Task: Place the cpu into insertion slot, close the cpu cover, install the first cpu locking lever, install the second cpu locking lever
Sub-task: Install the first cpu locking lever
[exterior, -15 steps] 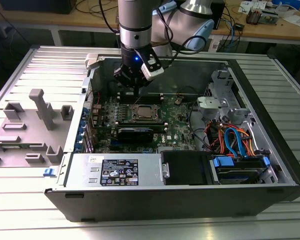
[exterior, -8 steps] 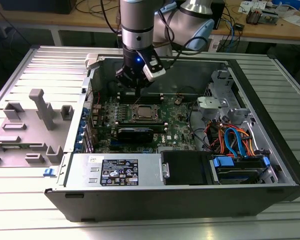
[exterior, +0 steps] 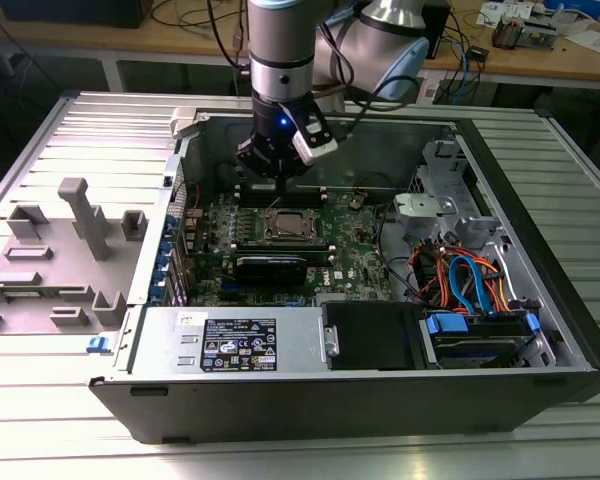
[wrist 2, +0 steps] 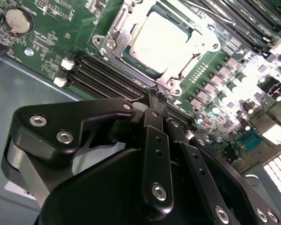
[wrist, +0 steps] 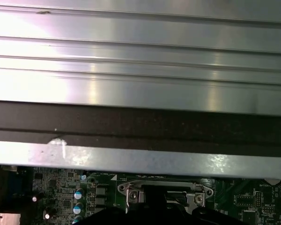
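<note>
The cpu (wrist 2: 161, 40) is lying flat in the insertion slot (wrist 2: 171, 83) on the green motherboard (wrist 2: 51, 42), its dull silver-grey top catching a bright glare in the second wrist view. The cpu cover (wrist 2: 116, 35) is sitting down over it as a thin silver frame, with the chip showing through its square window. Long black memory slots (wrist 2: 103, 75) are running just beside the socket, between it and my end effector (wrist 2: 157, 96). In the exterior view the motherboard is lying inside an open computer case (exterior: 380, 390) resting on the ribbed metal tabletop (exterior: 40, 430), and the cpu (exterior: 284, 226) is sitting near the middle of the board. I am reaching straight down into the case, wrist vertical, with my end effector (exterior: 278, 178) hanging near the socket, on the side toward the case's far wall, and not touching the chip. My black fingers (wrist 2: 155, 140) are pressing together at their tips, pinching nothing I can make out.
</note>
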`<state>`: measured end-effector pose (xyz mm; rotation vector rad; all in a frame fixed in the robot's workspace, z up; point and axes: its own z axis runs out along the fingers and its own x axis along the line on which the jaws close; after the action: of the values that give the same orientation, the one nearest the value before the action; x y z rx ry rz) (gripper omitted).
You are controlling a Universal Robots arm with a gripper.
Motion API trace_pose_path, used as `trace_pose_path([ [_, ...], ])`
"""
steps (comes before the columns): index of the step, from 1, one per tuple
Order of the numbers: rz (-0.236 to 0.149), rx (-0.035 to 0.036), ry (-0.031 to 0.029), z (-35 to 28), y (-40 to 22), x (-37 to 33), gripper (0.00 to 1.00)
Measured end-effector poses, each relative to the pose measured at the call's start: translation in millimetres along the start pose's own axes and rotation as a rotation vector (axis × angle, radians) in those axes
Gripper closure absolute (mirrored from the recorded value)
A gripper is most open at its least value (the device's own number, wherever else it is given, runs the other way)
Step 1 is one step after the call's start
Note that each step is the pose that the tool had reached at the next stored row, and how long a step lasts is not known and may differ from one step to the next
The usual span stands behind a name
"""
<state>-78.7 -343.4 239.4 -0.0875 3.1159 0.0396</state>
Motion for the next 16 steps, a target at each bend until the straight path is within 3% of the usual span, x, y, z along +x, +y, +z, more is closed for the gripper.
trace_pose_path([
  [7,0.000,0.0000,0.0000,4.6,-0.5,-7.5,0.89],
  [16,0.000,0.0001,0.0000,10.4,-0.9,-10.9,0.89],
])
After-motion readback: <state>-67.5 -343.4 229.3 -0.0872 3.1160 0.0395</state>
